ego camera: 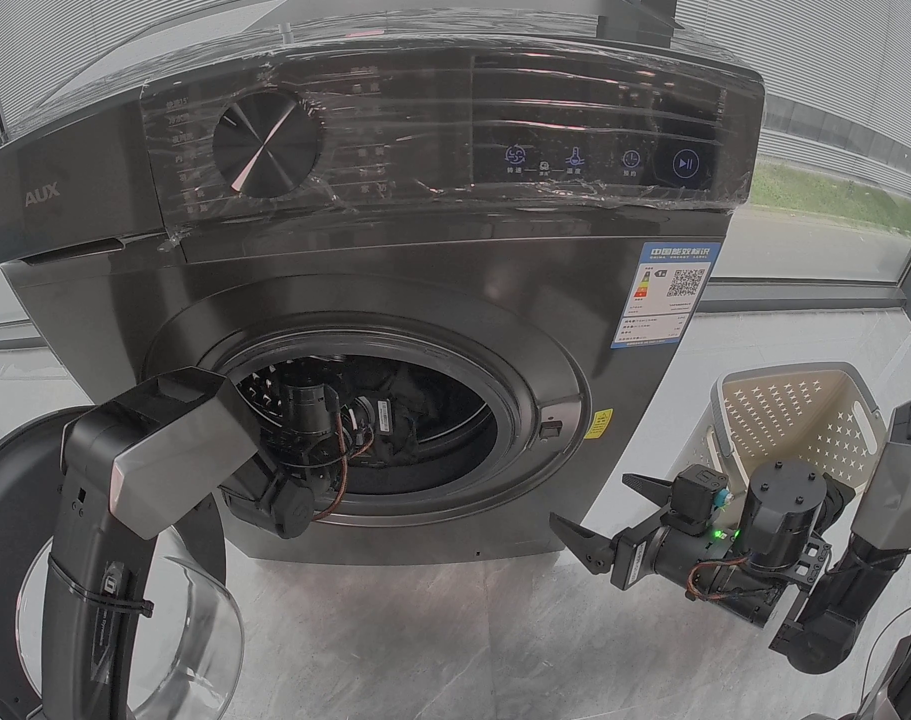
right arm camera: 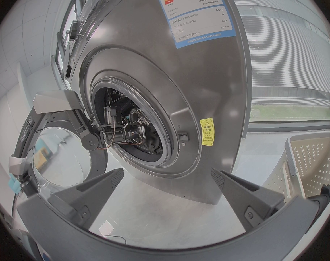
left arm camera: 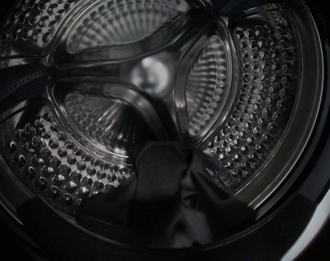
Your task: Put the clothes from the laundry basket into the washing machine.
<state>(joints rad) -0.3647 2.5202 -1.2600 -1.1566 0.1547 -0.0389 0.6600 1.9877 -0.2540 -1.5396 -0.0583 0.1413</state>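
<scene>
Door (ego camera: 15,512) of the washing machine (ego camera: 425,282) swung wide open on the robot's left, glass bowl facing out.

Right gripper (ego camera: 597,505) hangs low over the floor in front of the machine, jaws spread wide, nothing in them. Forearm comes in from the robot's right, wrist roughly level, pointing across toward the machine front. Laundry basket (ego camera: 805,412) stands just behind it, on the machine's right side.

Left arm (ego camera: 155,452) bends at the elbow in front of the door. Its wrist passes through the round opening, and the left gripper (ego camera: 375,414) sits inside the drum (left arm camera: 255,102). Can't tell whether it grips or has let go.

Dark clothes (left arm camera: 161,185) lie heaped at the drum's bottom, toward the front, near the lip.

Step, as judged: dropping a garment in. To do it well:
- let go well past the door seal, so no cloth trails over the lip
- nudge the heap deeper if it crowds the front
- back the wrist straight out through the middle of the opening, clear of rim, cables and door
- keep the right arm parked out of the left elbow's path
</scene>
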